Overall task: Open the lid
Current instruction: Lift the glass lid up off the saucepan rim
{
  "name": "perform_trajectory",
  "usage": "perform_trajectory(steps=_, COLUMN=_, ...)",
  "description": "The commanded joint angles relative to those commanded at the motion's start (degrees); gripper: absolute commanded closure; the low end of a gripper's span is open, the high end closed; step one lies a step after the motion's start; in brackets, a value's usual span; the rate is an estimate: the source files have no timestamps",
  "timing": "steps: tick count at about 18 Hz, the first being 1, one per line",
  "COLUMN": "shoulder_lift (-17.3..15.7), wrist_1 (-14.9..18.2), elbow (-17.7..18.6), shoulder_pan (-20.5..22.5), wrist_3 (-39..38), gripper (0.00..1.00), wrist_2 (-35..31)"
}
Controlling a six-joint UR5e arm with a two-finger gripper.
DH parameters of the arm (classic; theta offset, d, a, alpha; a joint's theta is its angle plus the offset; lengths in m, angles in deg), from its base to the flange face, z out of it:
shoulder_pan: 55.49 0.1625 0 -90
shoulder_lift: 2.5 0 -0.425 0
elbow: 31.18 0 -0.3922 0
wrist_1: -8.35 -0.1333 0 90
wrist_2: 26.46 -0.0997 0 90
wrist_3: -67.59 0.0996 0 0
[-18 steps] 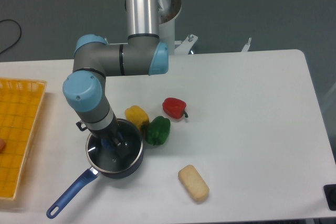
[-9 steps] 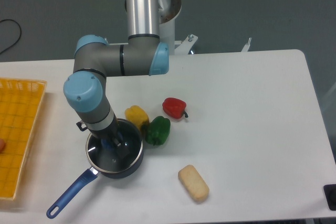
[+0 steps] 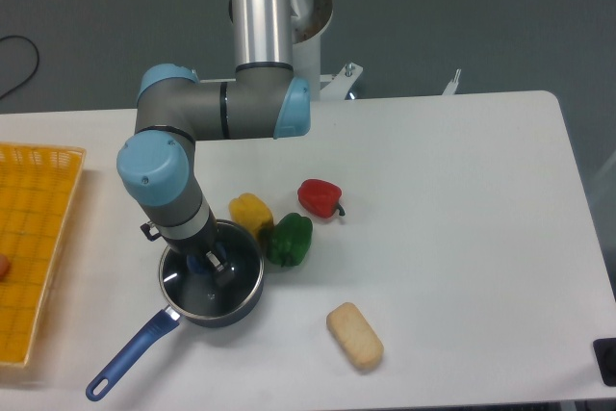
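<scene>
The lid (image 3: 236, 274) is a clear glass disc with a thin metal rim. It lies on top of the dark blue saucepan (image 3: 219, 315), whose long blue handle (image 3: 125, 363) points to the front left. My gripper (image 3: 211, 262) comes straight down over the lid's centre. Its fingers are closed on the blue knob (image 3: 211, 267), which shows only partly between them. I cannot tell whether the lid rests on the pan's rim or is held just above it.
A yellow pepper (image 3: 250, 211), a green pepper (image 3: 289, 240) and a red pepper (image 3: 320, 197) lie just right of the pan. A beige bread roll (image 3: 354, 336) lies at the front. A yellow basket (image 3: 34, 238) stands at the left edge.
My wrist and gripper have stayed at about the same height. The lid looks a little shifted, and the pan has barely moved.
</scene>
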Motion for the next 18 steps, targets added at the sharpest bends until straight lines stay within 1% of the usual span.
perform_trajectory(steps=13, shoulder_lift=-1.23, wrist_1=0.53, elbow=-0.35, shoulder_pan=0.61, wrist_3=0.18, gripper=0.41, wrist_2=0.26)
perform_trajectory(steps=17, shoulder_lift=-1.93, wrist_1=0.88, elbow=-0.35, shoulder_pan=1.58, wrist_3=1.93, gripper=0.41, wrist_2=0.18)
perform_trajectory(steps=18, shoulder_lift=-2.37, wrist_1=1.57, elbow=-0.35, shoulder_pan=1.93, wrist_3=2.89, gripper=0.41, wrist_2=0.35)
